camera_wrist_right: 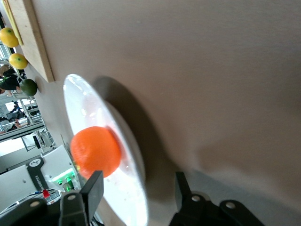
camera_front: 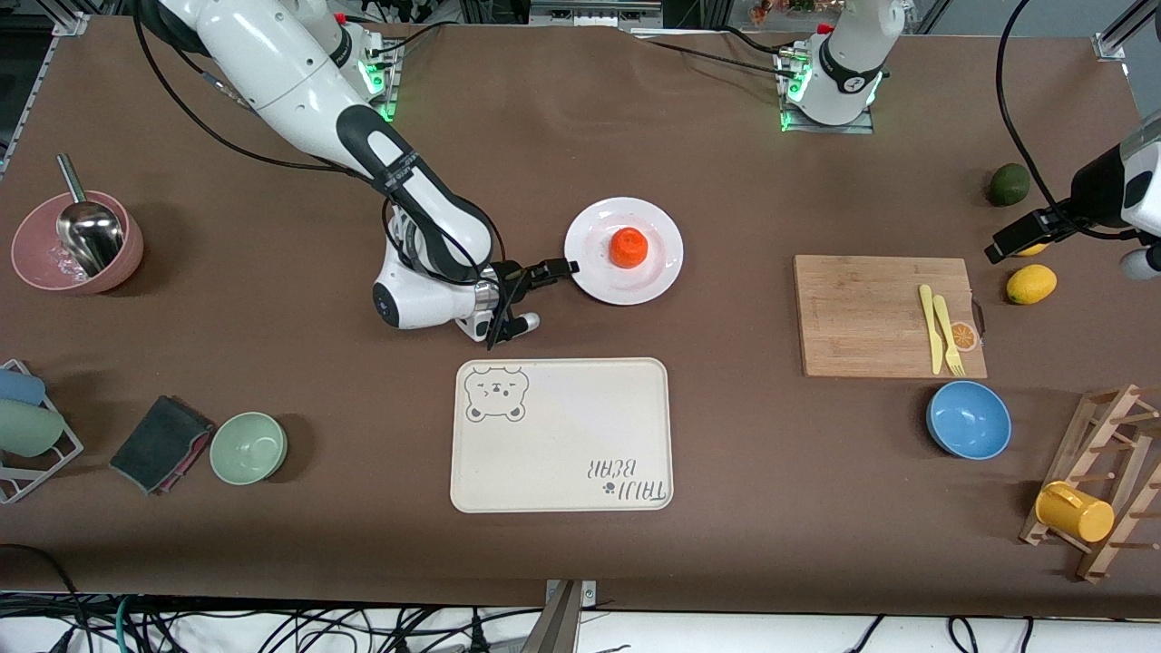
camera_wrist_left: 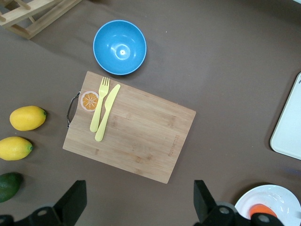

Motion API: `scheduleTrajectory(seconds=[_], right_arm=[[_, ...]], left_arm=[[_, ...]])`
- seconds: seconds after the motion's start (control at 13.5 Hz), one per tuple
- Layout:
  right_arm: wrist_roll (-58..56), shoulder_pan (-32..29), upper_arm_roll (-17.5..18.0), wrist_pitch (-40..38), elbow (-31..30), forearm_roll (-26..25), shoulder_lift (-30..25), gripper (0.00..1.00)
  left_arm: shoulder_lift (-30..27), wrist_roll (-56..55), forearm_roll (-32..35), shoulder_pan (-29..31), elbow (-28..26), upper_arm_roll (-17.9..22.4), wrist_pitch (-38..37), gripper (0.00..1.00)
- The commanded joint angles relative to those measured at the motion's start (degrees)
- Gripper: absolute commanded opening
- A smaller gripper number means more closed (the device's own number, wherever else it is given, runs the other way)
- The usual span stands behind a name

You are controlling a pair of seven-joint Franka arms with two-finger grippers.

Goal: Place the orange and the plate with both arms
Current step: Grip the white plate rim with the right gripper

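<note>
Brown table [camera_front: 726,472]: right wrist view alone shows jaws straddling the plate [camera_wrist_right: 117,188] rim.

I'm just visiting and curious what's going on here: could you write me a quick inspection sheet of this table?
Surface: brown table.
Job's things: orange sits on the white plate.
Clutter: bear tray, cutting board with yellow fork and knife, blue bowl, green bowl, lemon.
Grippers: right gripper low at the plate's rim, fingers either side of it; left gripper open, waiting above the cutting board.
Cables: black ones by the arm bases.
Surroundings: metal shelving and lab equipment beyond the table.
</note>
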Motion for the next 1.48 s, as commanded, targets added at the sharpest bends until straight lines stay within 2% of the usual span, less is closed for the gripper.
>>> scheduleTrajectory(seconds=[0.0,0.07,0.44,0.52,0.74,1.04,1.26,1.41], right_arm=[[-1.8,1.3,0.4,2.4,0.1,3.0,0.6,0.56],[-1.8,2.3,0.4,2.8,0.2,4.2,0.6,0.48],[-3.1,4.2,0.4,7.1,0.5,4.6,2.1,0.47],[-3.1,4.5,0.4,7.2,0.5,4.6,2.2,0.44],[-3.1,4.8,0.4,7.6,0.5,4.6,2.2,0.26],[-3.1,4.8,0.3,7.6,0.6,4.6,2.2,0.14],[-3.1,4.7,0.3,7.0,0.8,4.6,2.0,0.09],[-3.1,4.4,0.3,6.8,1.1,4.5,2.0,0.01]], left_arm=[[-0.2,1.4,-0.2,0.6,0.4,-0.3,-0.9,1.0],[-0.2,1.4,-0.2,0.6,0.4,-0.3,-1.0,1.0],[-0.2,1.4,-0.3,1.2,0.3,-0.6,-0.8,1.0],[-0.2,1.4,-0.3,1.2,0.3,-0.6,-0.9,1.0],[-0.2,1.4,-0.3,1.2,0.4,-0.6,-0.9,1.0],[-0.5,1.4,-0.3,1.3,0.3,-0.6,-1.0,1.0],[-0.5,1.4,-0.3,1.2,0.4,-0.7,-1.0,1.0],[-0.6,1.4,-0.4,1.2,0.3,-0.6,-1.0,1.0]])
